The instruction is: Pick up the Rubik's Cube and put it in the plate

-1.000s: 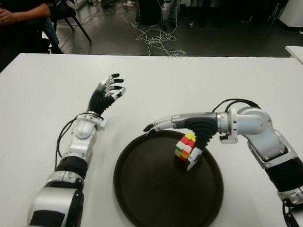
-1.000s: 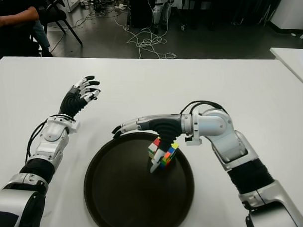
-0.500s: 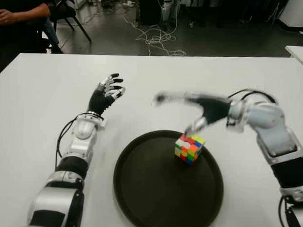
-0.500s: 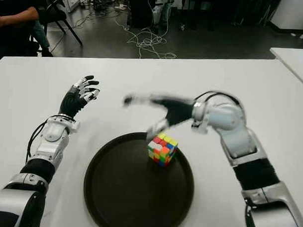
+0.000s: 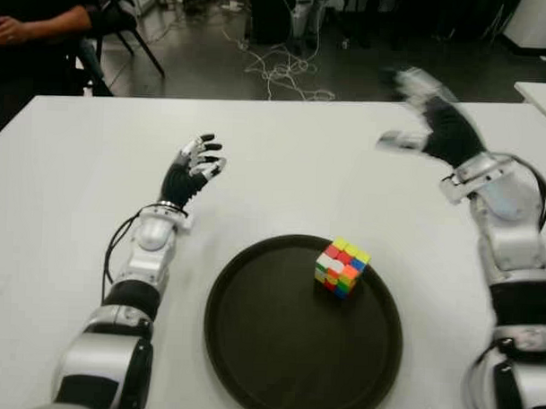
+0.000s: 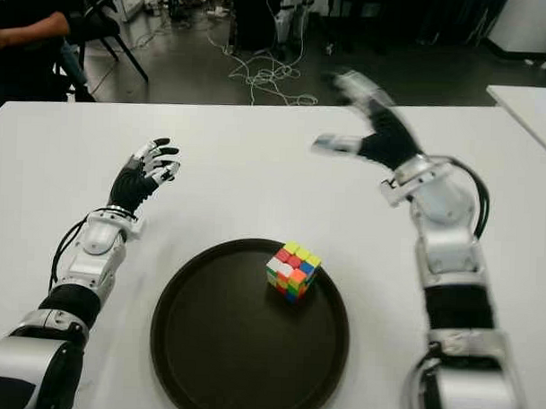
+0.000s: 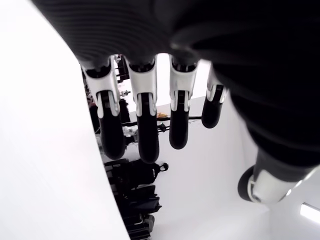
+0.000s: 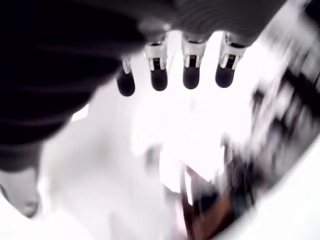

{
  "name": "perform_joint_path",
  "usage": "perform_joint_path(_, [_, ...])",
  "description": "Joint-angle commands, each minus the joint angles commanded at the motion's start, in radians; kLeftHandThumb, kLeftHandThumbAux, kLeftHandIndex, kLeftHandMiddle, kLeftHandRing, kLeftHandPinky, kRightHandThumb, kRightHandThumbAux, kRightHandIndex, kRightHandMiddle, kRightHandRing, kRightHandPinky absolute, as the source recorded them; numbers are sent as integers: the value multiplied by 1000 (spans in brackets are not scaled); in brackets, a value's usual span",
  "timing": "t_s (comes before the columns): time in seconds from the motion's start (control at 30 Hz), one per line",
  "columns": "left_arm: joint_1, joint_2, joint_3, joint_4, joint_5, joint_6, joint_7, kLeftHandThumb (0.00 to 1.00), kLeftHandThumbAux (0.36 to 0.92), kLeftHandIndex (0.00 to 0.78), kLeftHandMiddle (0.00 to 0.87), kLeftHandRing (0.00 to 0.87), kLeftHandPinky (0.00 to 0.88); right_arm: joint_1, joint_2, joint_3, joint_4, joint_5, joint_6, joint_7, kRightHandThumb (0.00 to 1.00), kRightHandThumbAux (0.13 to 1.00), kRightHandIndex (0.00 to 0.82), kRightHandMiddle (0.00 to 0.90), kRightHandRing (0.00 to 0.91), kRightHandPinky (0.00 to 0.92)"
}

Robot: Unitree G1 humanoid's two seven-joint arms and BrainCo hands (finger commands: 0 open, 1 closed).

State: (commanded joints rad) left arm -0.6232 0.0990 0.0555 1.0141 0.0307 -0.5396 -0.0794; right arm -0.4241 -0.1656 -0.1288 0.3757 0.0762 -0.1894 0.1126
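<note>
Rubik's Cube (image 5: 342,266): lying in plate (image 5: 250,347), free. Right hand (image 5: 429,116): above desk (image 5: 67,188) beyond plate, fingers spread, empty. Left hand (image 5: 192,168): left of plate, open, empty. Placement apparently complete; next, park right arm.

A big white bench (image 5: 283,160) fills the front. Behind it the floor (image 5: 367,73) is dark grey, with white cables (image 5: 282,70) lying in loops. A person (image 5: 32,26) sits by a black chair (image 5: 122,24). Another white table (image 5: 541,95) shows at the right edge.
</note>
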Motion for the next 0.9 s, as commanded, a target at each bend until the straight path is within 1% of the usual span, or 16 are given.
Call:
perform_joint_path(0.1, [0,-2,-1,2,3,-1,2,151,621,174,245,281,335,-18,18,-26,90,6,44,-56,106,742,100,192,191,224])
perform_joint_path(0.17, [-2,-2,-2,5,4,-3,3,146,622,178,244,279,330,-30,24,-34,127,5,53,-76,129,761,113,206,210,251])
perform_joint_path(0.23, [-3,-2,-4,8,9,-5,7,142,623,180,244,278,329,-72,30,-46,230,-2,53,-117,143,770,118,210,217,260])
perform_joint_path(0.27, [-4,-2,-5,9,12,-6,9,139,624,180,243,277,331,-90,33,-50,275,-5,51,-135,155,780,120,209,218,257])
perform_joint_path(0.33, [-4,-3,-7,10,16,-9,13,134,624,180,242,275,327,-101,57,-40,330,-35,30,-199,177,794,130,212,223,258])
perform_joint_path(0.37, [-5,-3,-7,10,17,-9,13,131,624,178,241,271,321,-109,61,-36,353,-47,21,-222,190,801,137,216,227,261])
perform_joint_path(0.5, [-6,-6,-6,11,20,-8,17,127,627,174,231,257,298,-146,56,-27,419,-75,-7,-281,211,812,150,224,238,272])
perform_joint_path(0.53, [-6,-6,-6,11,20,-8,17,125,636,172,226,249,286,-152,56,-23,428,-84,-14,-296,222,813,156,229,244,281])
perform_joint_path(0.6, [-6,-7,-6,12,22,-7,19,119,645,171,222,240,274,-154,55,-12,426,-107,-26,-326,232,812,161,234,249,288])
perform_joint_path(0.73, [-7,-8,-8,11,26,-7,25,103,655,171,219,233,263,-130,57,12,382,-152,-42,-374,238,806,165,238,250,284])
perform_joint_path(0.9, [-4,-9,-14,9,36,-14,40,101,667,181,229,239,263,-112,50,25,377,-188,-67,-413,212,790,163,241,252,282])
